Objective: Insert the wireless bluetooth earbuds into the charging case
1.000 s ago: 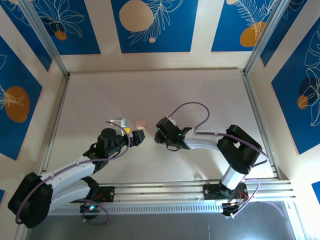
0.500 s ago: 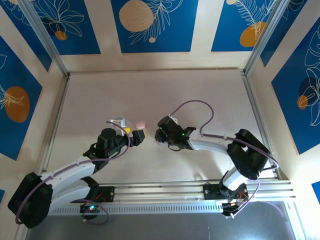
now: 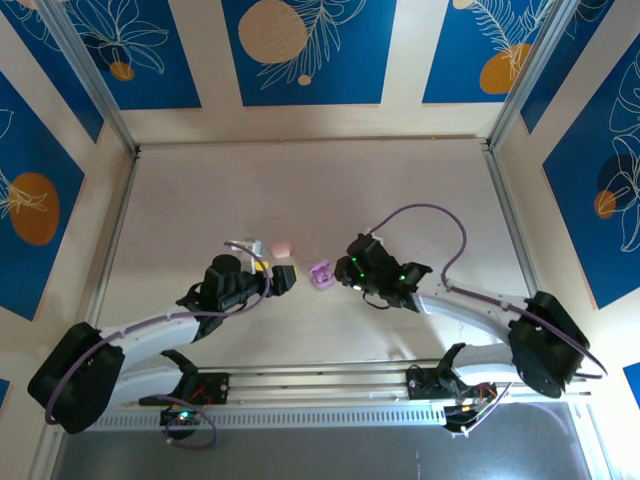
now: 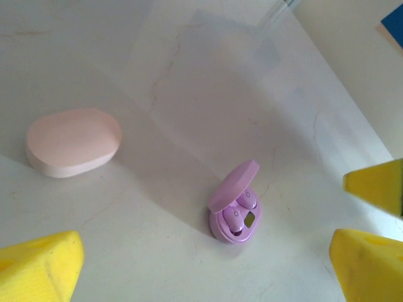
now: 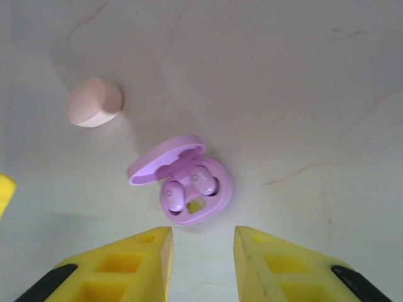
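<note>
A light purple charging case (image 5: 192, 182) lies on the table with its lid up. Two light purple earbuds (image 5: 173, 196) (image 5: 203, 182) sit in its sockets. My right gripper (image 5: 201, 251) is open just short of the case, with nothing between its yellow fingers (image 5: 126, 267). From above, the purple case (image 3: 322, 274) lies between my right gripper (image 3: 342, 274) and my left gripper (image 3: 285, 278). My left gripper (image 4: 204, 267) is open and empty, back from the purple case (image 4: 235, 207). A closed pale pink case (image 4: 73, 141) lies apart; the pink earbuds are hidden.
The pink case (image 3: 283, 247) sits just behind the left gripper's tip. Bare pale tabletop (image 3: 400, 190) stretches to the back and to both sides. Metal rails (image 3: 500, 190) and patterned blue walls bound the table.
My right gripper has drawn back to the right, uncovering the open purple case that it had been over. My left gripper has shifted slightly to the right.
</note>
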